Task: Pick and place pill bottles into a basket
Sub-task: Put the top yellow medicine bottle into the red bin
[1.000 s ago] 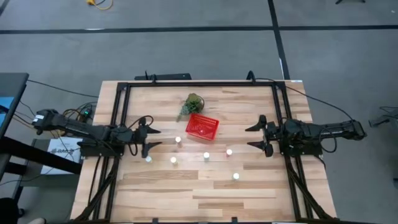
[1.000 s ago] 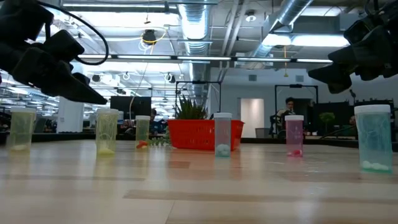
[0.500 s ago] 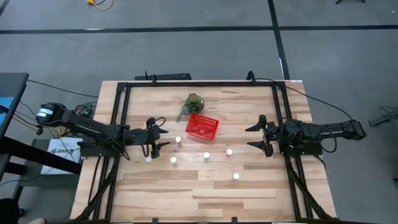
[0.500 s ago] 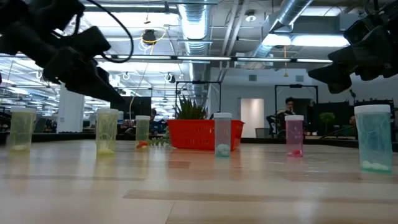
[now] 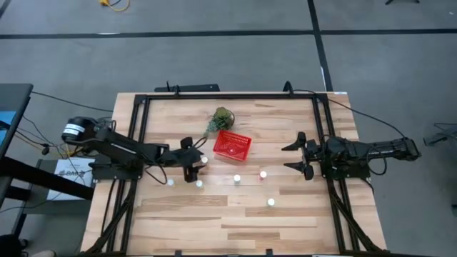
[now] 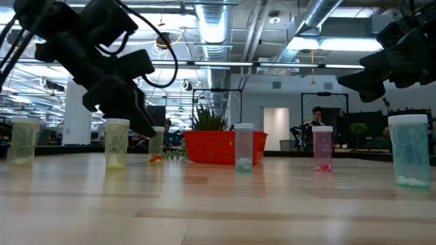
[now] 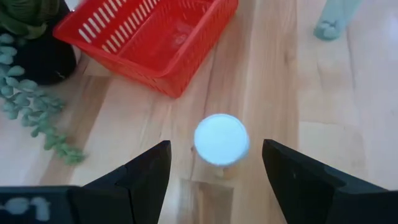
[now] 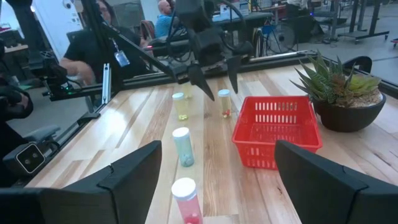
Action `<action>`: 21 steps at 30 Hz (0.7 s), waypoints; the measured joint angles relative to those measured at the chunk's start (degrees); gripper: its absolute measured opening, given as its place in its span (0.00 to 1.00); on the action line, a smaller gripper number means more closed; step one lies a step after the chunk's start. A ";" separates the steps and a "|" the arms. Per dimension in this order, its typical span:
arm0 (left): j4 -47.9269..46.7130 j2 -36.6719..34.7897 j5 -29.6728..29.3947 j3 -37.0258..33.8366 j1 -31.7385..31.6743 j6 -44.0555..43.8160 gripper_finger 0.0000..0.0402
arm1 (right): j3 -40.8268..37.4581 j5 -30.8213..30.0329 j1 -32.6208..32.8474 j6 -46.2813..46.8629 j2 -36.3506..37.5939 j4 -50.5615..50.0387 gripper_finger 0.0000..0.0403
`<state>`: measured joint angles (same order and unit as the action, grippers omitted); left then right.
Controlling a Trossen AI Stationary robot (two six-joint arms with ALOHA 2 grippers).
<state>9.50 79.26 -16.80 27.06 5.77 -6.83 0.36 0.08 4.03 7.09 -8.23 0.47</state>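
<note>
Wooden table [image 5: 235,214] with pill bottles [image 5: 271,202], red basket [image 5: 232,145], potted plant [image 5: 221,118].

Grey floor [image 5: 214,53] crossed by dark tape lines. Open ceiling with silver ducts [image 6: 320,17] and strip lights. Seated person [image 6: 315,122] far behind; another person [image 8: 102,53] beside table.

The table [image 5: 235,214] is pale planked wood with a soft sheen; the basket [image 7: 149,38] is glossy red slotted plastic; the pill bottles [image 6: 244,146] are translucent plastic.
</note>
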 joint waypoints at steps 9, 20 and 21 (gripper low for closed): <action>0.12 0.99 -0.02 1.37 -0.51 1.40 0.59 | 0.02 0.00 0.00 0.00 0.00 -0.02 0.76; -0.13 0.96 0.00 1.37 -0.53 2.16 0.31 | 0.01 0.00 -0.01 0.02 -0.01 -0.01 0.76; -0.12 0.96 0.00 1.37 -0.52 2.48 0.29 | 0.01 0.00 0.00 0.02 0.00 -0.01 0.76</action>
<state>9.38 80.23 -16.80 28.42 5.25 -4.35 0.38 0.08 4.03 7.11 -8.23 0.46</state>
